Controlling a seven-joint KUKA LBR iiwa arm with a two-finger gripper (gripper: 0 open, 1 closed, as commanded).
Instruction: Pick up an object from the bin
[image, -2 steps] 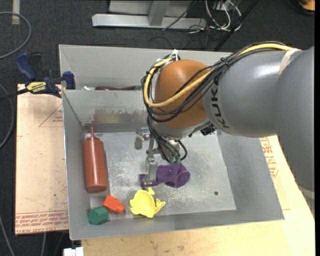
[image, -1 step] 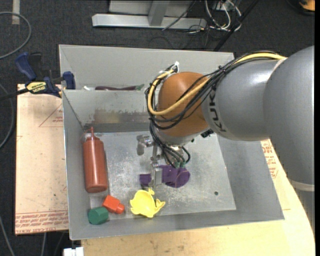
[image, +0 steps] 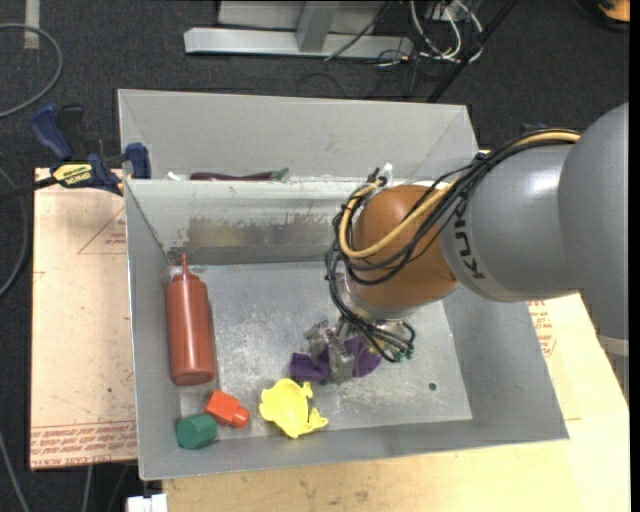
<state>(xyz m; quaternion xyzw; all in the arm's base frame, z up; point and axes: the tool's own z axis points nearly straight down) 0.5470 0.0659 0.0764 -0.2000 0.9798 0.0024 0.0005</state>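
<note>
Lying beneath the hand, crumpled purple thing, middle of bin

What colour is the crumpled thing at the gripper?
Purple. The crumpled thing lies right at the gripper; the camera view shows it best.

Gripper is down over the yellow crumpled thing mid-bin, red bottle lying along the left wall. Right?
Not quite. The camera view shows the gripper down over the purple thing, not the yellow crumpled thing, which lies beside it, nearer the front wall. The red bottle does lie along the left wall.
</note>
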